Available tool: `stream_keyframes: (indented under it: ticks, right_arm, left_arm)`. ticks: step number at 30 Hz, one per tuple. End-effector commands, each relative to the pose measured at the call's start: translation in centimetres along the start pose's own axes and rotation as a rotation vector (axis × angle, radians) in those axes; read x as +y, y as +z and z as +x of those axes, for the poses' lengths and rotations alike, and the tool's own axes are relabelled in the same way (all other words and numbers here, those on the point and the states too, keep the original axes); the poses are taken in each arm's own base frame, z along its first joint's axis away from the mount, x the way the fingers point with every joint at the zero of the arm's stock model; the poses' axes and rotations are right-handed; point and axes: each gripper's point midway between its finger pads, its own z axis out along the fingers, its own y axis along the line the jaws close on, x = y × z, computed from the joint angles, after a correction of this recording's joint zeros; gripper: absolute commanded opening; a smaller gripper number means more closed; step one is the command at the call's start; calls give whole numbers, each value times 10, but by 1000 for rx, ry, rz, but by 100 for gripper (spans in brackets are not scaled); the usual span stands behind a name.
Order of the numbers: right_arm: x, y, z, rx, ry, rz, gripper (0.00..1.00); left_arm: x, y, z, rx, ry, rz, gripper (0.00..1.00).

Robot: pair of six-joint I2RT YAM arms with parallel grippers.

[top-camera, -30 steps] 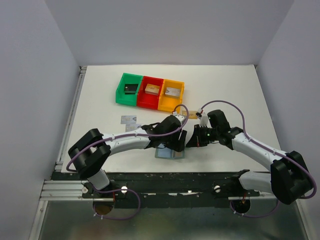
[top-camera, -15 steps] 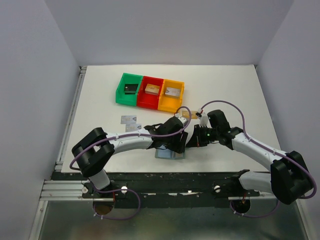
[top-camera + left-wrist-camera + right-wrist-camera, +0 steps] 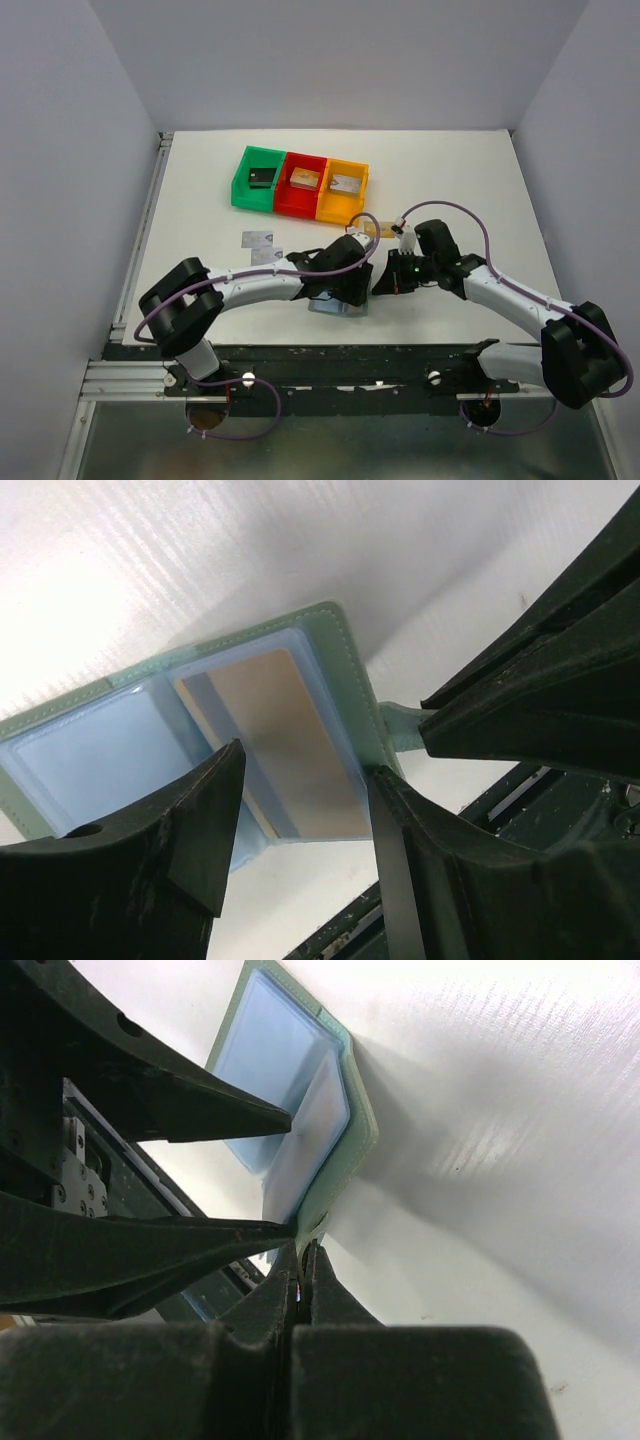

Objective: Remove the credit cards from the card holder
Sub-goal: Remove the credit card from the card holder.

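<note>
Against one second ago I see only a small change: my left arm has shifted a little over the card holder (image 3: 335,309), while the wallet and my right arm lie as before.

The card holder lies open on the table (image 3: 450,180) near the front edge, between my two wrists. The left gripper (image 3: 305,770) hangs directly above one half of it, the jaws well apart and holding nothing. One finger stands at each side of a tan-gold card (image 3: 285,735) that sits in a pale blue pocket. I cannot tell if the fingertips touch the wallet. The right gripper (image 3: 300,1265) is pinched tight on the side tab (image 3: 400,725) at the wallet's edge.

The left wrist view shows the gold card and the tab going in between the right fingers; in the top view the arms hide both. The right wrist view shows the pinched jaws and the left fingers (image 3: 180,1100) just above the pockets.

Further away, a silvery-grey card (image 3: 258,239) and a second grey card (image 3: 268,256) lie on the table left of the grippers. A tan card (image 3: 370,227) lies behind the right wrist. Farthest stand the green bin (image 3: 240,185), the red bin (image 3: 285,190) and the orange bin (image 3: 362,185), touching in a row, each with a small block inside.
</note>
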Motion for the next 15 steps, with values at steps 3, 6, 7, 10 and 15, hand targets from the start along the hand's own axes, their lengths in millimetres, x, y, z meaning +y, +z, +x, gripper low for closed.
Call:
stream_keyframes:
  ticks: [3, 6, 7, 10, 15]
  right_arm:
    - [5, 0, 2, 13, -17, -23, 0]
    - [5, 0, 2, 14, -21, -24, 0]
    - [4, 0, 2, 14, -17, -22, 0]
    - [5, 0, 2, 13, -20, -23, 0]
    - [5, 0, 2, 13, -23, -23, 0]
  left_arm:
    - [21, -13, 6, -19, -13, -96, 64]
    - [24, -14, 9, -19, -19, -108, 64]
    - [25, -15, 10, -20, -22, -112, 64]
    - [28, -17, 12, -25, -26, -122, 64]
    - [33, -20, 13, -31, -38, -138, 65]
